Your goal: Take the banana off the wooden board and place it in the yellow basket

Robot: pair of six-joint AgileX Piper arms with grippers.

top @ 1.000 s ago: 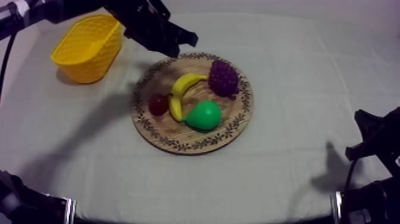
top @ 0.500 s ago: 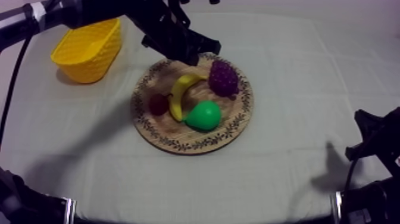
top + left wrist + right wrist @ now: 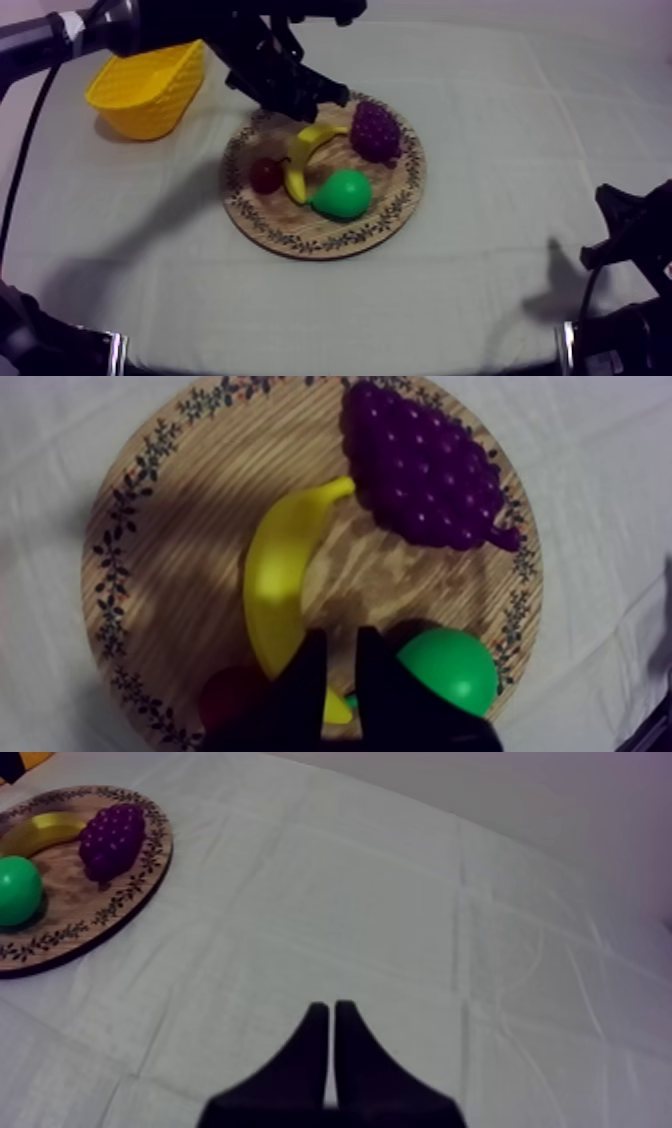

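The left gripper [image 3: 298, 100] hangs over the far rim of the wooden board [image 3: 385, 218], upper middle of the top view. Its fingers are a narrow gap apart and hold nothing. The banana [image 3: 303, 152] lies on the board among the small red fruit [image 3: 265, 175], pear [image 3: 343, 193] and grapes [image 3: 376, 130]. The yellow basket [image 3: 148, 80] sits at upper left. The right gripper [image 3: 331, 1010] is pressed together over bare cloth [image 3: 400, 902].

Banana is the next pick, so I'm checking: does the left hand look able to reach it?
Probably yes: the left hand hangs over the board near the banana, whose top is bare; grapes and pear only flank it.
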